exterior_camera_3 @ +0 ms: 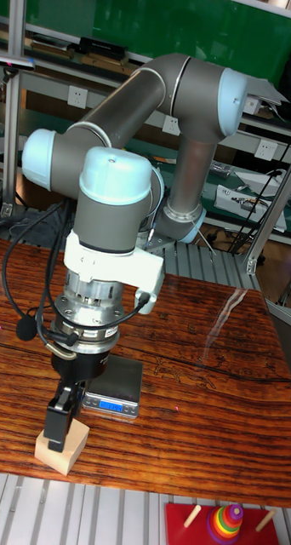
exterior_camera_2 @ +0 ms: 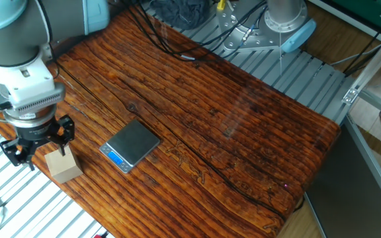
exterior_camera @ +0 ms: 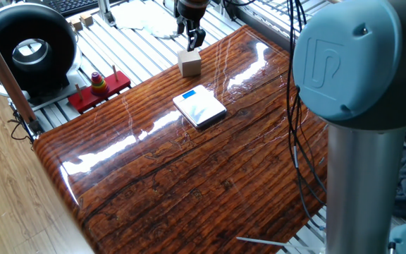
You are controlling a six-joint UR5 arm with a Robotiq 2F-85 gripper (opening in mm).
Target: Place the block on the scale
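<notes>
In one fixed view, the gripper [exterior_camera: 191, 37] hung just above the block [exterior_camera: 189, 63], which sat on the table [exterior_camera: 210, 183] near its far edge, a little beyond the scale [exterior_camera: 199, 106]. The block had not been lifted, so the step in hand looked like the approach to the grasp. From this side I could not tell how wide the jaws stood.

In the other fixed view, the gripper [exterior_camera_2: 35, 144] was over the block [exterior_camera_2: 63, 165], its fingers spread and holding nothing. The block rested near the table's edge, close to the scale [exterior_camera_2: 131, 145] but not touching it. The next move would call for coming straight down so the fingers straddle the cube, closing, lifting, then a short carry to the pad's centre.

In the tall fixed view, the gripper [exterior_camera_3: 60, 421] appeared to reach down to the block [exterior_camera_3: 64, 449]; whether it touched was unclear. The block was a plain pale wooden cube with clean flat faces, smaller than the scale [exterior_camera_3: 111, 396] behind it. Its square sides should take a two-finger grip well.
</notes>
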